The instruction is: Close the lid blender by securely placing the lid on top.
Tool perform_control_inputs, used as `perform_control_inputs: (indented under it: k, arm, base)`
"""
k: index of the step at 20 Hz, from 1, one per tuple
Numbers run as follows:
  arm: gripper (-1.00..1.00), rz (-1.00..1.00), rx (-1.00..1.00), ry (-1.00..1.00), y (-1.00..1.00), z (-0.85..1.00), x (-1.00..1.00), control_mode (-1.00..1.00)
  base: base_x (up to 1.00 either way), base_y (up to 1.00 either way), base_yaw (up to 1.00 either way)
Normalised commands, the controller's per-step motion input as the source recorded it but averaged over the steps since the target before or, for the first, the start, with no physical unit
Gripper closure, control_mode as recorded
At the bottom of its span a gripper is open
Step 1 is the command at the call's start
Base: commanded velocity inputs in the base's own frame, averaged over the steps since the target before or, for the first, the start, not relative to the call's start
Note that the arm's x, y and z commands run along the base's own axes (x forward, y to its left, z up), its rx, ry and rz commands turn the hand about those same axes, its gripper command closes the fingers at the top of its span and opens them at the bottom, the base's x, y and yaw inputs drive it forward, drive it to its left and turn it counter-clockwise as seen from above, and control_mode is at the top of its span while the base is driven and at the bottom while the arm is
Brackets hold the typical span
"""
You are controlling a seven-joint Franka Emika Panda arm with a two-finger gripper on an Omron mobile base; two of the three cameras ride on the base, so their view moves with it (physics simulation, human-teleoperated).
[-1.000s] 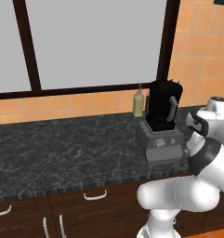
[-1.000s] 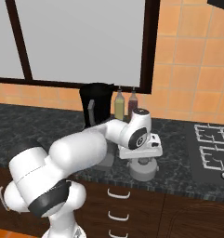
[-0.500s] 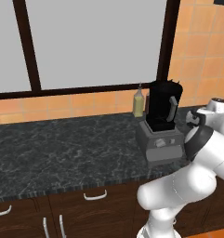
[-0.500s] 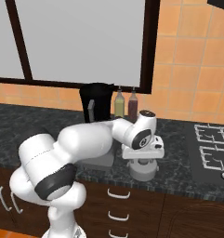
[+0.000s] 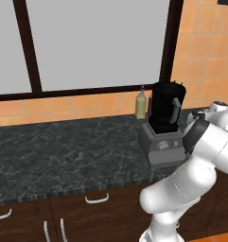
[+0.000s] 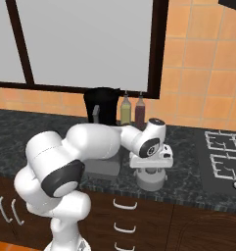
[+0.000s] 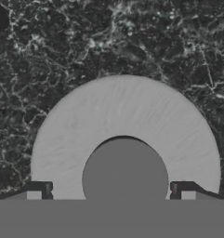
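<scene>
Grey lid [image 7: 125,125] lies flat on the dark counter [image 7: 62,51]; the tool [image 7: 110,194] sits spread wide, straddling its centre knob [image 7: 125,172], gripping nothing.

The lid [image 7: 125,125] is lying directly under the gripper [image 7: 111,189]; bare counter [image 7: 62,51] is surrounding it.

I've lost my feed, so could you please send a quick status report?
Claw open, straddling lid knob. Lid on counter, right of blender. Jar uncovered. Nothing in the way.
</scene>
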Motion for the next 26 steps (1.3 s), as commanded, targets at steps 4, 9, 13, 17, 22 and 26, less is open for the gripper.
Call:
perform_control_inputs:
  k: [4, 9, 13, 17, 22, 26]
  arm:
    - [-1.0, 0.0, 0.0, 0.0, -0.01, -0.01, 0.09, -1.0]
    - [1.0, 0.0, 0.0, 0.0, -0.03, -0.16, 0.0, -1.0]
    - [1.0, 0.0, 0.0, 0.0, 0.0, 0.0, 0.0, -1.0]
    - [1.0, 0.0, 0.0, 0.0, 0.0, 0.0, 0.0, -1.0]
    - [1.0, 0.0, 0.0, 0.0, -0.02, 0.18, -0.18, -1.0]
    - [1.0, 0.0, 0.0, 0.0, -0.06, 0.81, -0.21, -1.0]
  base:
    - [0.0, 0.0, 0.0]
    - [0.0, 0.0, 0.0]
    - [0.0, 0.0, 0.0]
    - [0.0, 0.0, 0.0]
    - [0.0, 0.0, 0.0]
    - [0.0, 0.0, 0.0]
